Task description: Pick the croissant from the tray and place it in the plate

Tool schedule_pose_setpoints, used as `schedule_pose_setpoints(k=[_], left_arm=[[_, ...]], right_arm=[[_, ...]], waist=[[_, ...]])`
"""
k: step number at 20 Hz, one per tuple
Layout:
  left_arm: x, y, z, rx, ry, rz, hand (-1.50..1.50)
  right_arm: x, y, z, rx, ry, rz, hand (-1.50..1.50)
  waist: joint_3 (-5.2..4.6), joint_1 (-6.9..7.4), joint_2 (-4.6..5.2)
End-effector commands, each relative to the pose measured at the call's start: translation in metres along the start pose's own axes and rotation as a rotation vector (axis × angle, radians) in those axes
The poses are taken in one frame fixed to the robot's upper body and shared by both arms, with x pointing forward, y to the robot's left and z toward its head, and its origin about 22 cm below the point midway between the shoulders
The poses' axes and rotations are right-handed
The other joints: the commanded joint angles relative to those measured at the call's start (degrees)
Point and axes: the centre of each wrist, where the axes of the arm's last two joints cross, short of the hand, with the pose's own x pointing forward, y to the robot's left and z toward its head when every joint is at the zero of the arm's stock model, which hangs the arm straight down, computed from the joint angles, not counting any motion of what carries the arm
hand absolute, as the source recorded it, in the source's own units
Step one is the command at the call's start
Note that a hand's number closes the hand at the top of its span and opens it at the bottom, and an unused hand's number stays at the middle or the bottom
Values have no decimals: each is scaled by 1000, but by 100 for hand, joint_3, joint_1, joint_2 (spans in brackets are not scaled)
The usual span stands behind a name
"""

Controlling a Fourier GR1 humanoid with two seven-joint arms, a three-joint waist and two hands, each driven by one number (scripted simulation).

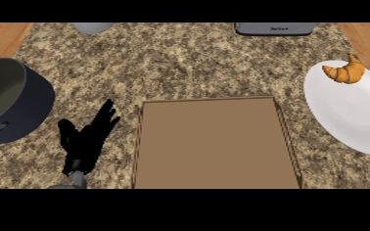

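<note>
**Croissant on plate; tray bare**

We take the flat brown rectangular tray [217, 144] as our reference. Nothing lies on the visible part of it. To its upper right, the golden-brown curved croissant [345, 72] rests on the far rim area of the round white plate [336, 115], which sits just right of the tray on the speckled granite desk [180, 63]. We judge the placing step done as far as this view shows: the croissant is on the plate and no hand touches it. Whether it sits fully within the rim or partly over the edge we cannot tell.

Just left of the tray, the black left hand [86, 137] is held with fingers straight and spread, pointing away from the robot, holding nothing. The right hand appears nowhere in the view.

Cut off or unclear: the plate runs past the right edge; the tray's near edge is lost at the bottom. Far left of the tray, a dark round pot [25, 103] is partly out of view. Beyond the tray, a grey rounded object [92, 27] and a dark grey appliance [274, 29] show only slivers; we cannot identify either.
</note>
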Motion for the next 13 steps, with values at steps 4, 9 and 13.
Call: schedule_pose_setpoints(k=[4,9,13], left_arm=[[-12,-6,-5,0,45,-8,0],[7,-5,1,-1,36,-3,0],[-14,-7,-3,23,31,-6,0]], right_arm=[[-9,-35,36,55,-1,75,-150],[-25,-39,67,62,12,109,-150],[-21,-44,65,48,19,118,-150]], waist=[[-14,-22,11],[-18,-36,0],[-19,-36,2]])
